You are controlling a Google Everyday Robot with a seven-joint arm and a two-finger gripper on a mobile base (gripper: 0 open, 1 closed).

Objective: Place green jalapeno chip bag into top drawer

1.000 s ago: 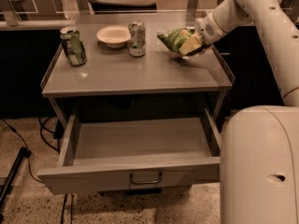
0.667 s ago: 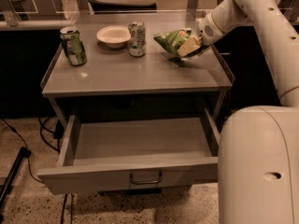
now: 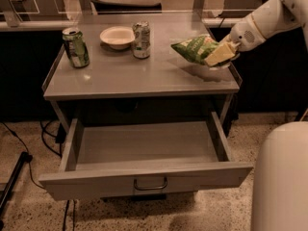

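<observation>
Tool (image 3: 217, 55) grips green jalapeno chip bag (image 3: 195, 48) — above tabletop.

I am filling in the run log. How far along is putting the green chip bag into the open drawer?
Done: the top drawer is already pulled open. In hand: the gripper is shut on the green jalapeno chip bag, above the right side of the tabletop. Left: carry the bag over the drawer and release it inside.
</observation>
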